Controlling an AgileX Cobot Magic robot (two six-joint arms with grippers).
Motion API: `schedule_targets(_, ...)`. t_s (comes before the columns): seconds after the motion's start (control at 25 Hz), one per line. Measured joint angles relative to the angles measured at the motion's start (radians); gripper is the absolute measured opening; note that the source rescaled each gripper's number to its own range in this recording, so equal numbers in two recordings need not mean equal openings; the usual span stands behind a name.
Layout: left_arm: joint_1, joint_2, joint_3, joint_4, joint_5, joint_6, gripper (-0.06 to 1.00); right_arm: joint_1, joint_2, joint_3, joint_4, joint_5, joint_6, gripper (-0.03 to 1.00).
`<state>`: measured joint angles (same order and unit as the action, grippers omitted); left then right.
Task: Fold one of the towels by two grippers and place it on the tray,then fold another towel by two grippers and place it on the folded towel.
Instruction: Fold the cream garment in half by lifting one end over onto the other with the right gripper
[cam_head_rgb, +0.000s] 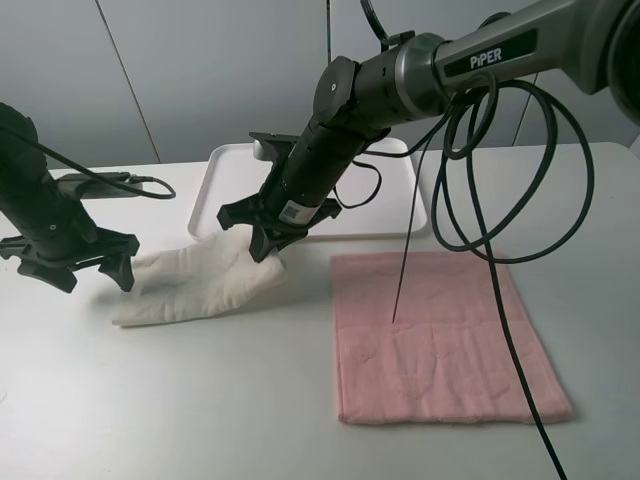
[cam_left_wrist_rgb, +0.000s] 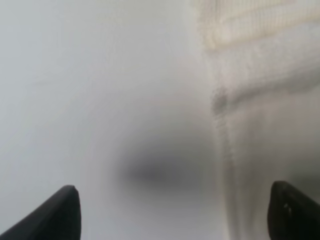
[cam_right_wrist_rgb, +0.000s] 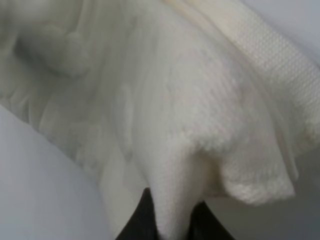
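Cream, off-white terry towel (cam_head_rgb: 195, 280) with a finer woven band along one edge; plain pale pink towel (cam_head_rgb: 440, 335); white tray (cam_head_rgb: 400, 205); black left gripper (cam_head_rgb: 92, 275), right gripper (cam_head_rgb: 250, 235) and cables (cam_head_rgb: 505, 330); grey arm (cam_head_rgb: 497, 52) lettered in white; pale grey-white table (cam_head_rgb: 200, 400).

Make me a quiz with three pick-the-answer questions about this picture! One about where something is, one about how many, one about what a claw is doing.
1. How many towels are there? A one. B two. C four.
2. Where is the pink towel? A flat on the table. B on the floor. C on a hook.
3. What is the right gripper doing? A wide open. B shut on the cream towel. C shut on a cup.
Answers: 1 B, one pink and one cream show. 2 A, it lies spread out on the table. 3 B, the right wrist view shows cream cloth pinched between its jaws.
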<state>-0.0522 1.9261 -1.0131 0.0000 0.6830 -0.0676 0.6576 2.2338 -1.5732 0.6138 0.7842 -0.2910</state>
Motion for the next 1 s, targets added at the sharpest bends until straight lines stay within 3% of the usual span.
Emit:
schedule_targets(0.52, 0.0, 0.06, -0.002, 0.013, -0.028, -0.008, 0.96, 0.0, 0.0, 0.0, 0.01, 0.0, 0.0, 0.05)
schedule_targets(1.0, 0.0, 0.066, -0.008, 0.011, -0.026, -0.008, 0.96, 0.0, 0.0, 0.0, 0.278, 0.002, -0.078, 0.05)
